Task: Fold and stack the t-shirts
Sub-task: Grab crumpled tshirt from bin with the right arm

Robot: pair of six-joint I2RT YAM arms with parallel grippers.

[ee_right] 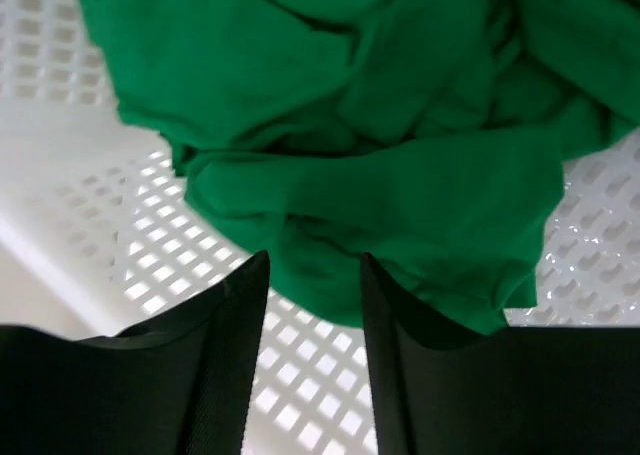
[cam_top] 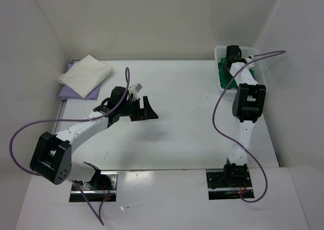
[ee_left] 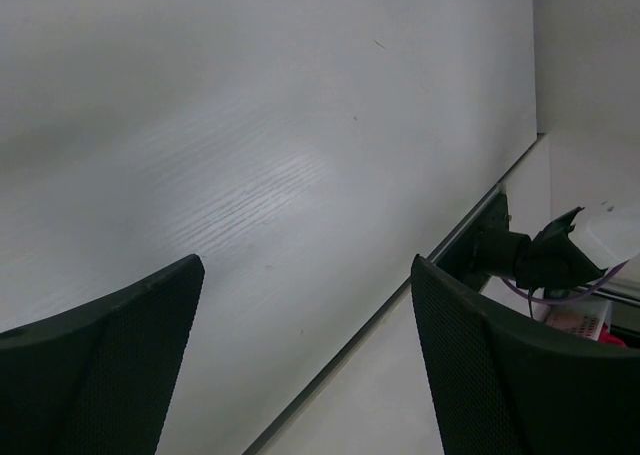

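The cream-white t-shirt [cam_top: 86, 72] lies folded on top of the lavender-purple t-shirt [cam_top: 76, 92] at the table's far left corner. The bright green t-shirt [cam_top: 223, 76] lies crumpled in the white lattice basket [cam_top: 253, 50] at the far right. My right gripper [cam_top: 231, 55] reaches down into the basket. In the right wrist view its jaws [ee_right: 313, 260] stand partly apart around a low fold of the green t-shirt [ee_right: 330, 95], not visibly pinching it. My left gripper [cam_top: 147, 108] hovers open and empty over the bare table; the left wrist view [ee_left: 305, 265] shows only tabletop between its fingers.
White walls close the table at the back and both sides. The basket's lattice floor [ee_right: 100, 235] shows beneath the green cloth. A seam [ee_left: 400, 305] marks the table's near edge, with an arm's black base mount [ee_left: 520, 255] beyond it. Purple cables loop beside both arms.
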